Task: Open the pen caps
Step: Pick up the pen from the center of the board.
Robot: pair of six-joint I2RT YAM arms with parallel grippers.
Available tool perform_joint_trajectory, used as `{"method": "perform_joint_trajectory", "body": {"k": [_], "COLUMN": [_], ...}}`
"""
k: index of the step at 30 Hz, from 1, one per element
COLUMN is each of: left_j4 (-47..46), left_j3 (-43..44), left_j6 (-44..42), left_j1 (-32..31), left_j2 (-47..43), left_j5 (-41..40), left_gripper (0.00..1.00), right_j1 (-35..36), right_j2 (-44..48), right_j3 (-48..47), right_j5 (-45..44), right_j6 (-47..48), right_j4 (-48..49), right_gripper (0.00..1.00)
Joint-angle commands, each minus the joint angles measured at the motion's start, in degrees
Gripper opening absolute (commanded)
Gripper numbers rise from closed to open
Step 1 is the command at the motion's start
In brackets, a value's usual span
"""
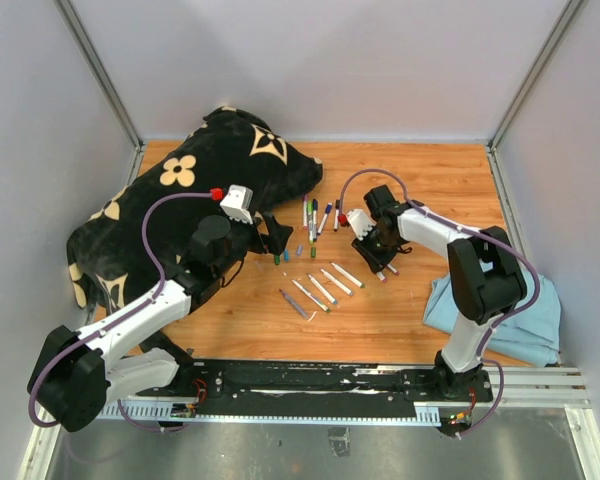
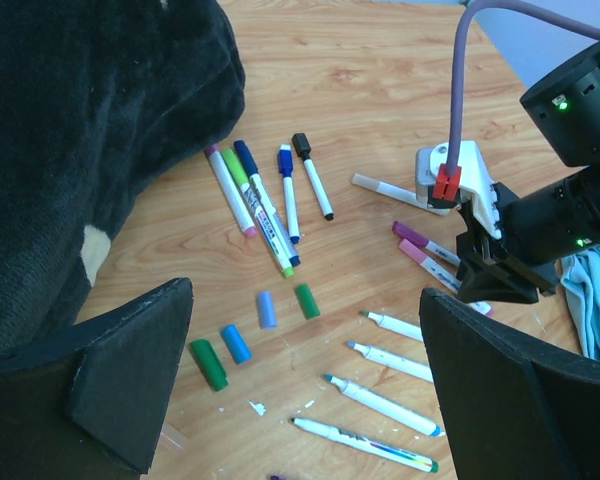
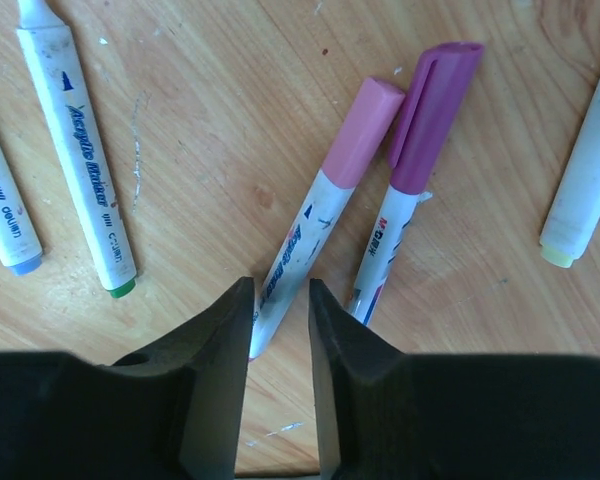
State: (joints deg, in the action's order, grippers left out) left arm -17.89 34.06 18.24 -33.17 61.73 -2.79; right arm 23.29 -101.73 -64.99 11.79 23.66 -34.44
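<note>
If clamping right end effector (image 3: pixel 280 290) on pink marker (image 3: pixel 298 240) barrel tail (jaws narrow either side, firm pinch can't tell), risks snagging purple marker (image 3: pixel 385 250) just right. Sits well apart from pink cap (image 3: pixel 358 132) (on, far end, lying on desk (image 3: pixel 210 120)): could pivot. Leaves left end effector (image 2: pixel 305 330) spread wide over loose caps (image 2: pixel 237 343).

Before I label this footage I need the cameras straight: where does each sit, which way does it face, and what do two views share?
Top external: above and behind the arm bases, looking down on the table; both arms, left gripper and right gripper show.
Left wrist: low over the table, facing loose caps and capped markers; its own fingers frame the bottom.
Right wrist: close, looking straight down; its fingers flank the pink-capped marker.
Shared: both wrist views show that marker beside the purple-capped marker.
</note>
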Motion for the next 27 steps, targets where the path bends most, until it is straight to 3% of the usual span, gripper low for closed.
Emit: {"method": "perform_joint_trajectory", "body": {"k": [1, 12, 27], "left_j4": [-1.54, -1.54, -1.73], "left_j3": [-0.53, -0.65, -0.65], "left_j6": [-0.84, -0.84, -0.79], "left_j1": [0.38, 0.38, 0.38], "left_j2": [-1.31, -1.36, -0.83], "left_j5": [-0.38, -0.44, -0.36], "left_gripper": [0.99, 0.99, 0.99], "right_j1": [1.65, 2.38, 2.51], "right_j2": [-0.92, 0.10, -1.18], "right_j3": [-1.33, -1.04, -1.56], "right_j5": [-2.34, -3.68, -3.77], "right_j6": [-0.55, 1.71, 2.68], "right_j4": [-0.37, -1.84, -3.31], "right_gripper": [0.27, 0.12, 0.17]}}
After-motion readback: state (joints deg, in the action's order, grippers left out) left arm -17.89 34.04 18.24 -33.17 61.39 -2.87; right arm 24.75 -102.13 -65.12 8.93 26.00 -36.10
